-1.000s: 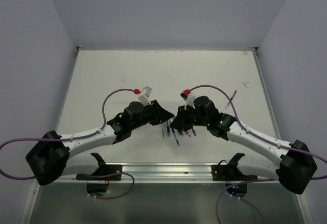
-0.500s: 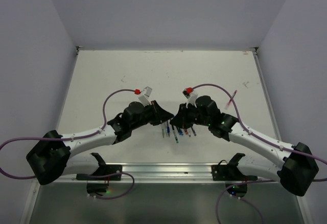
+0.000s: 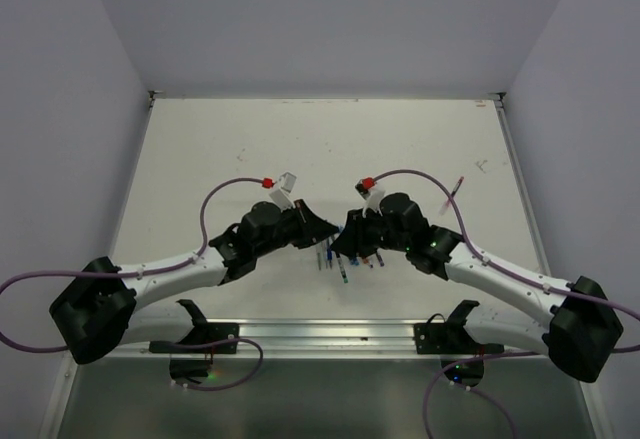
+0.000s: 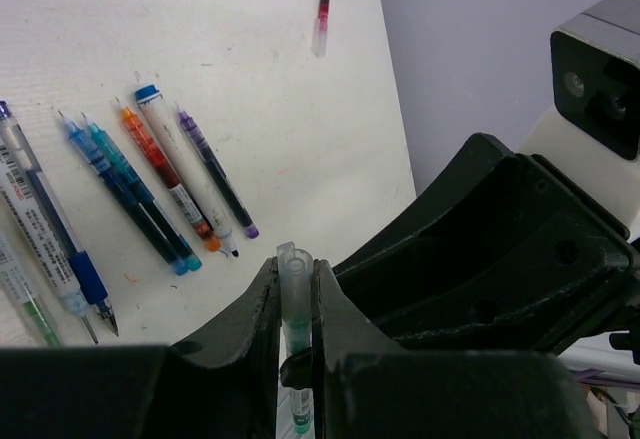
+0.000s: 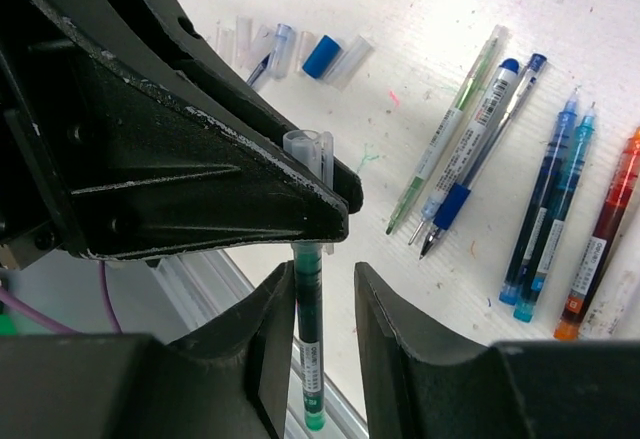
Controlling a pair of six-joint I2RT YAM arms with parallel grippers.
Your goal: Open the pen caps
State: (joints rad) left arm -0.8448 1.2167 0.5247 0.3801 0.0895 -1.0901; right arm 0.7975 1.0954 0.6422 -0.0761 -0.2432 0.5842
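Left wrist: we note left gripper [image 4: 296,294] clamped tight on clear cap [image 4: 293,267], held at its fingertips. Right wrist: right gripper [image 5: 325,281] slightly parted, straddling green pen [image 5: 306,359] just below the cap

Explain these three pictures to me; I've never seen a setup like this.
Two robot arms, a left arm and a right arm, are bolted at the near edge of a white table. One picture looks down from above and behind them; the other two come from a camera on each wrist. On the table lie loose pens, with a few loose caps nearby. The left end effector clamps a green pen by its clear cap. The right end effector is open, its fingers either side of that pen's barrel.
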